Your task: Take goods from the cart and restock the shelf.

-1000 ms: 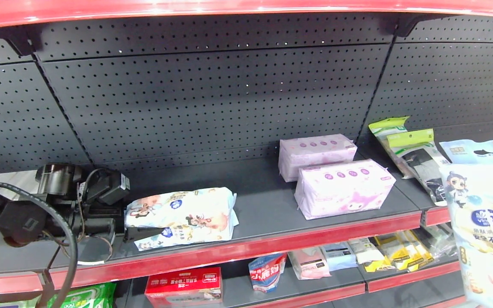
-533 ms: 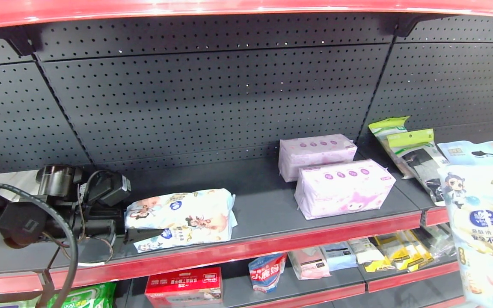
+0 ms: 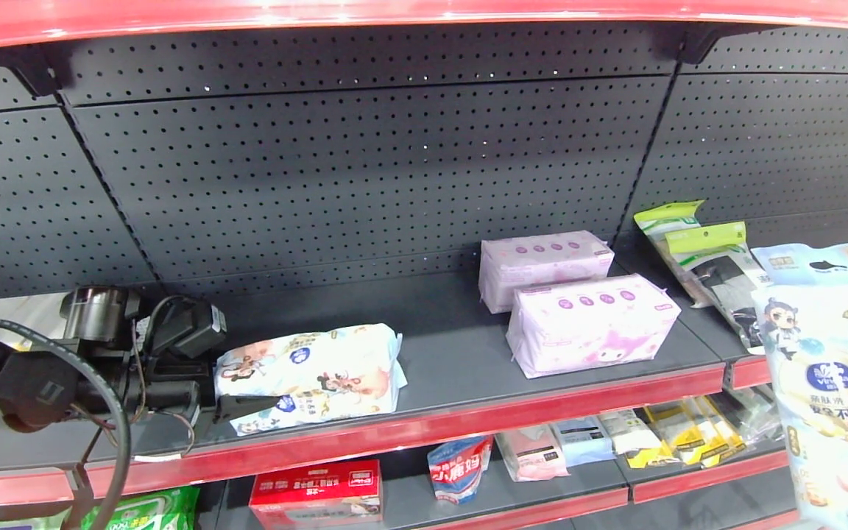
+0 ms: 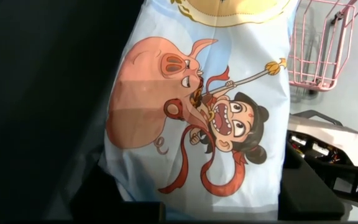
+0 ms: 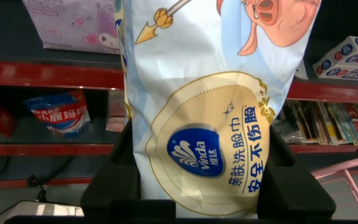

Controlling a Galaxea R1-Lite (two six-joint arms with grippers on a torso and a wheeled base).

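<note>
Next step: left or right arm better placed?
Left, likely: left gripper holds the left pack already lying on the shelf, needing only release; right gripper holds the right pack off the shelf.

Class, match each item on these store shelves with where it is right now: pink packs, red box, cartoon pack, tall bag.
Items:
1. pink packs
2. red box
3. cartoon pack
4. tall bag

Places:
a. on the lower shelf
b. upright in the right gripper
c. lying on the middle shelf, in the left gripper
d. one behind the other on the middle shelf

Pairs: 1-d, 2-a, 3-c, 4-b.
</note>
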